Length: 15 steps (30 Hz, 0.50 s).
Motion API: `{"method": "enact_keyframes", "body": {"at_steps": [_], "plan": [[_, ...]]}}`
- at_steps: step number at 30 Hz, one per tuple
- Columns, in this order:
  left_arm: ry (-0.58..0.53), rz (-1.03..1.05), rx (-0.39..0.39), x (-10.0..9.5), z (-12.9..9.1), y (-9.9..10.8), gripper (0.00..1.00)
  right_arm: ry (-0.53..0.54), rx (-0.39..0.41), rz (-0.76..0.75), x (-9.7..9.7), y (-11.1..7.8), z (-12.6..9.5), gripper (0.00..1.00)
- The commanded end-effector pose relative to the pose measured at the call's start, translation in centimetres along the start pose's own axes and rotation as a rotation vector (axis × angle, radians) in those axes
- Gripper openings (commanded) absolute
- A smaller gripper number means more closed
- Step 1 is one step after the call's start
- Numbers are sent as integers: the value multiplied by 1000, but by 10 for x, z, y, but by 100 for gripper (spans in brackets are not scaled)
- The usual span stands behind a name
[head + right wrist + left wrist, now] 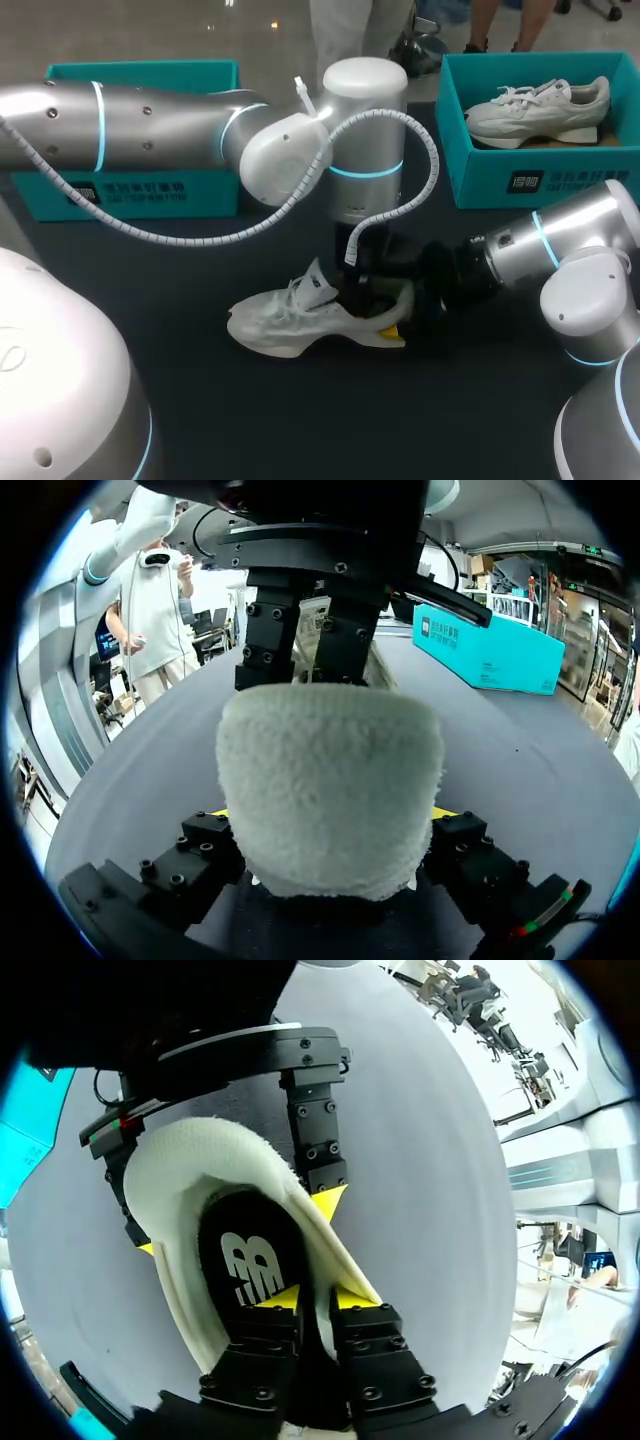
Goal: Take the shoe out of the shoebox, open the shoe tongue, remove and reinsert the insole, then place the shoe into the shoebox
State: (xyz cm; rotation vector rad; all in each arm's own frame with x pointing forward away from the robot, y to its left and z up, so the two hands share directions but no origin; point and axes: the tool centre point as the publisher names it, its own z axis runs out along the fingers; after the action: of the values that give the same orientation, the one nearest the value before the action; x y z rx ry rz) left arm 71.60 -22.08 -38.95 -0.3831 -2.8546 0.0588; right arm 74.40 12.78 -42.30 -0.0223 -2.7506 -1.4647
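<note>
Head view: white shoe (290, 320) standing on its sole mid-surface (300, 430), toe toward the left arm's side, heel toward the right arm's side.
Arms: left arm (150, 125) sweeps in and drops straight down over the shoe's opening; right arm (560, 250) comes in low and level at the heel.
Shoeboxes: two teal ones at the back, well apart from the shoe. The left shoebox (140, 190) sits behind the left arm, and the right shoebox (540, 170) has a second shoe (540, 105) in it.
Left wrist view: we're looking right down into the heel opening, with the black insole (250, 1260) flat inside.
Left pincer (318, 1298): narrow. One tip is inside on the insole's edge, the other also inside by the collar's inner wall, and they are opening.
Right wrist view: fuzzy white heel fills the middle, sitting squarely between the yellow tips.
Right pincer (332, 813): spread wide, a tip pressed on each flank of the heel, so it is gripping the shoe from both sides.
Both together: the right pincer clamps the heel end while the left pincer sits just ahead of it, at the collar.
</note>
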Motion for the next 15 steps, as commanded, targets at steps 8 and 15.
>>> {"method": "enact_keyframes", "body": {"at_steps": [8,15], "plan": [[-51,-15,-17,-4,14,-4,38,-2,5,2,0,0,3,0],[-109,-43,-33,-12,27,-2,41,-2,5,2,0,0,3,0]]}}
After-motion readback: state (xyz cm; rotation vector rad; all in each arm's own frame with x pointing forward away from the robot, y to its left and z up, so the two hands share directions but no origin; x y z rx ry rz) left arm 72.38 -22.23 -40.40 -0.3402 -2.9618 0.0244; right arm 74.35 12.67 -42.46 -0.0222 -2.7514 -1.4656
